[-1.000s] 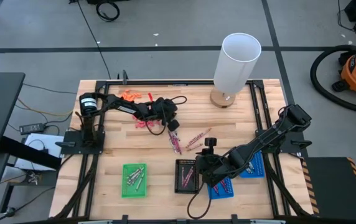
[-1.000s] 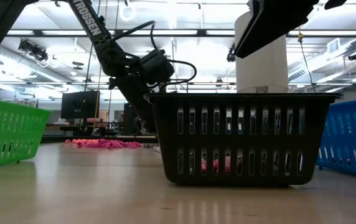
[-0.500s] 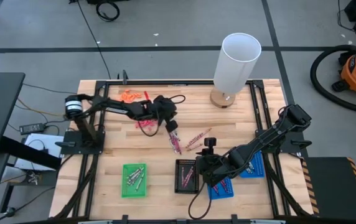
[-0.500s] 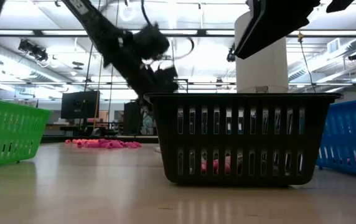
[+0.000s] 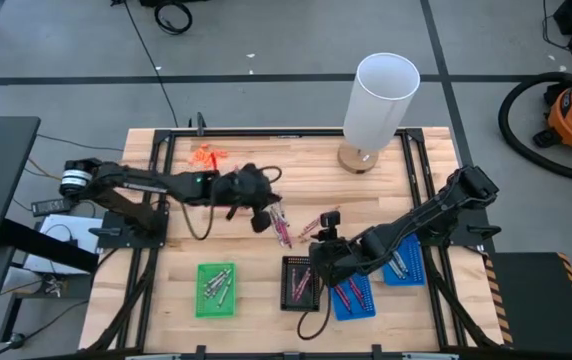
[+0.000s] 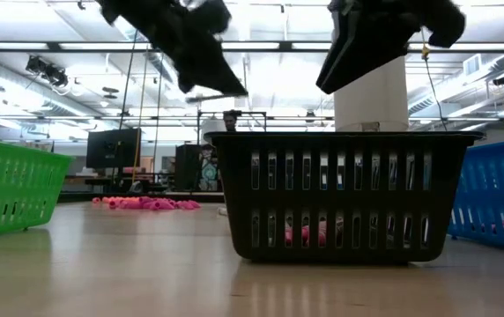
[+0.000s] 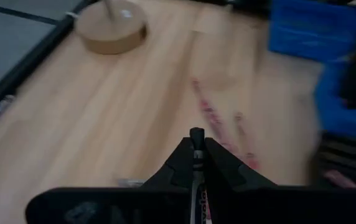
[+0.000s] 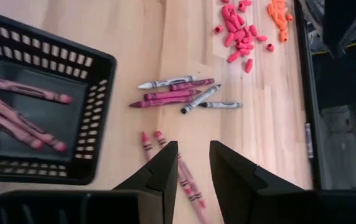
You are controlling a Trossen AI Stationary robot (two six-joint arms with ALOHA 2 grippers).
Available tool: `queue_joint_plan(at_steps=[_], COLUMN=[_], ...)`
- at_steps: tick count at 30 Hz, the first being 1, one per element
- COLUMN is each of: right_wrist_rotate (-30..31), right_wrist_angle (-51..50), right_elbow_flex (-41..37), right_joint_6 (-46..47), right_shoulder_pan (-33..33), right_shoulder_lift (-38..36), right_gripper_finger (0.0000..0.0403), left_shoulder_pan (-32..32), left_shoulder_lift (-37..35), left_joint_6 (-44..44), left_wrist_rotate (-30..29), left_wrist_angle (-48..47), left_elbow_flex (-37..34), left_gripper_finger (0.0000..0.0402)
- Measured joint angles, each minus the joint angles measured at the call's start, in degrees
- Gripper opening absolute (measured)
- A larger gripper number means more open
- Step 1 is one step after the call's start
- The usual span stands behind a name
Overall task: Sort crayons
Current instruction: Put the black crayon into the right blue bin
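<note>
Wooden tabletop [image 5: 186, 250] carries a green tray [image 5: 216, 290], a black tray [image 5: 300, 283] and blue trays [image 5: 354, 297], with loose crayons [image 8: 178, 93] lying mid-table (more already sit inside the trays). The left claw [image 7: 196, 163] is pinched narrow on a single crayon [image 7: 197, 146] above that loose pile. The right claw [image 8: 187, 165] hangs with fingers apart, empty, beside the black tray.

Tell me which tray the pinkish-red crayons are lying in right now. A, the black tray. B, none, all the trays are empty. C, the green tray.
A: the right wrist view shows several pinkish-red crayons lying inside the black tray, beside the loose crayons on the table.
</note>
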Motion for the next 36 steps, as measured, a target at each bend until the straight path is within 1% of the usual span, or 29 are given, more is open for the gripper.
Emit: queue_joint_plan(at_steps=[3, 7, 12, 15, 19, 21, 25, 30, 32, 36], right_wrist_rotate=[0.0, -1.2, -6.6, -10.0, -14.1, -15.8, -17.7, -17.3, -16.4, -16.7], right_wrist_angle=[0.8, 3.5, 8.0, 10.8, 12.8, 14.9, 19.8, 22.7, 26.0, 34.9], right_elbow_flex=[0.0, 0.0, 0.0, 0.0, 0.0, 0.0, 0.0, -0.1, -2.4, -11.7], right_joint_6=[-3.2, -8.1, -14.1, -15.5, -15.2, -15.2, -16.2, -16.6, -16.7, -17.3], right_shoulder_pan=[-1.3, -3.2, -5.6, -7.1, -9.4, -10.4, -11.3, -11.0, -10.8, -10.5], right_shoulder_lift=[0.0, 0.0, 0.0, 0.0, 0.0, 0.0, 0.0, -1.0, -2.6, -8.8], right_gripper_finger=[0.0101, 0.0101, 0.0101, 0.0101, 0.0101, 0.0101, 0.0101, 0.0101, 0.0101, 0.0101], left_shoulder_pan=[-3.9, -8.7, -13.4, -15.1, -17.4, -18.2, -18.9, -19.6, -20.1, -20.8], left_shoulder_lift=[-2.0, -3.2, -3.4, -3.4, -3.4, -3.4, -3.4, -3.4, -3.4, -3.4], left_joint_6=[-3.5, -8.3, -9.5, -9.5, -6.0, -3.1, 3.3, 10.1, 12.3, 13.7], left_wrist_rotate=[0.0, -0.2, -4.4, -7.9, -15.1, -17.4, -17.9, -18.0, -18.0, -17.9], left_wrist_angle=[-3.8, -6.0, -6.4, -6.0, -3.2, -0.1, 7.4, 14.1, 16.1, 16.9], left_elbow_flex=[0.0, 0.0, 0.0, 0.0, 0.0, 0.0, 0.0, 0.0, 0.0, 0.0], left_gripper_finger=[0.002, 0.002, 0.002, 0.002, 0.002, 0.002, 0.002, 0.002, 0.002, 0.002])
